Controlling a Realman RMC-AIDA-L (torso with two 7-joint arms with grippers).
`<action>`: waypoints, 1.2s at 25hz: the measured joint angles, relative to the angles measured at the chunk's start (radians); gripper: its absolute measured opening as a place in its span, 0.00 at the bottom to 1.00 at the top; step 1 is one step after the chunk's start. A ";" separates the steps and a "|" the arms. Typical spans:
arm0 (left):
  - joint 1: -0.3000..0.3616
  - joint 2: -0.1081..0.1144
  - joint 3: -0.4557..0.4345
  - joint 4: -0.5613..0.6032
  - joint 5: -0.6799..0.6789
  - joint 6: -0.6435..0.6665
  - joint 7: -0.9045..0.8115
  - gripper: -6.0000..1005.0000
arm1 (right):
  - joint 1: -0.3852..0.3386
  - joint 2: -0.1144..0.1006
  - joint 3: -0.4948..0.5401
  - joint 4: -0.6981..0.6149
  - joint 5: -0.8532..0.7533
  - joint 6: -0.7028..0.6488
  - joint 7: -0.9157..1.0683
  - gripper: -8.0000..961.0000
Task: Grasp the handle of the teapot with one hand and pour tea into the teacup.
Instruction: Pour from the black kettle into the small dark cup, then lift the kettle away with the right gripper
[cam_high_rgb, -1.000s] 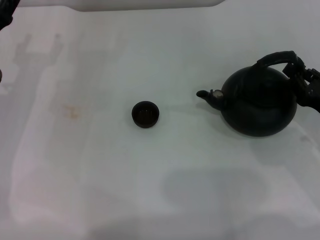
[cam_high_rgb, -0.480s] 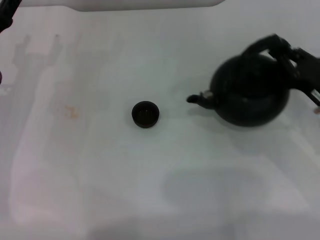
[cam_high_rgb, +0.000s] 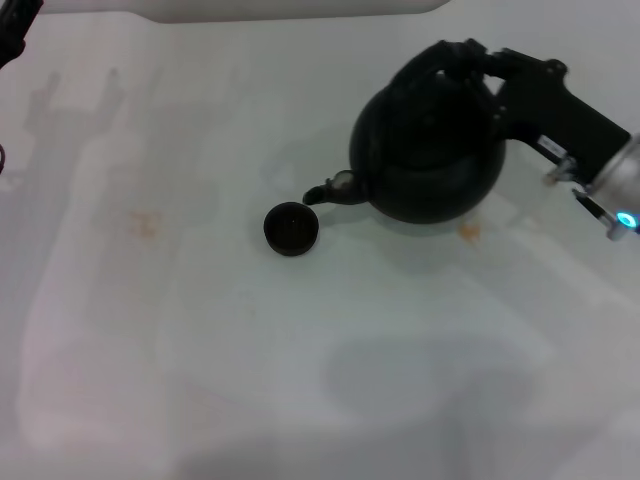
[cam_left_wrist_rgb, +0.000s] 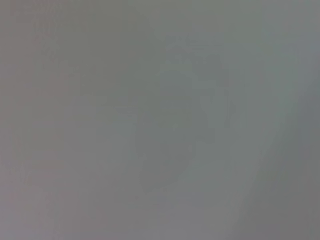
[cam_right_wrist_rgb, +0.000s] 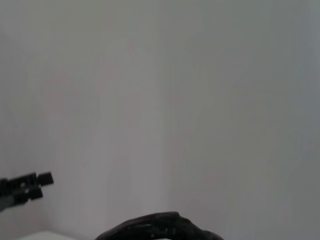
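Note:
The black teapot (cam_high_rgb: 428, 150) hangs above the table, to the right of the teacup and slightly tilted toward it. Its short spout (cam_high_rgb: 322, 191) points left and down, ending just right of and above the teacup's rim. My right gripper (cam_high_rgb: 487, 62) is shut on the arched black handle (cam_high_rgb: 437, 54) at the teapot's top right. A strip of the handle also shows in the right wrist view (cam_right_wrist_rgb: 159, 226). The tiny black teacup (cam_high_rgb: 291, 228) stands upright on the white table (cam_high_rgb: 300, 350). My left arm (cam_high_rgb: 12, 25) stays at the far left corner.
A white object (cam_high_rgb: 290, 8) runs along the table's back edge. Faint orange stains mark the table left of the cup (cam_high_rgb: 146, 223) and under the teapot (cam_high_rgb: 468, 232). A distant black gripper (cam_right_wrist_rgb: 24, 187) shows in the right wrist view. The left wrist view shows only grey.
My right gripper has lifted the teapot off the table and carried it left, bringing the spout up beside the teacup. The teacup and the left arm have not moved.

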 joint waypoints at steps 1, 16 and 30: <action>0.000 0.000 0.000 0.000 0.000 0.000 -0.001 0.87 | 0.002 0.000 -0.002 -0.019 -0.002 0.025 -0.025 0.21; -0.005 0.001 0.000 -0.006 0.000 0.000 -0.002 0.87 | 0.007 0.005 -0.008 -0.093 -0.002 0.089 -0.225 0.19; -0.003 0.000 0.000 -0.009 0.000 0.000 -0.002 0.87 | 0.007 0.009 0.000 -0.106 0.007 0.117 -0.345 0.17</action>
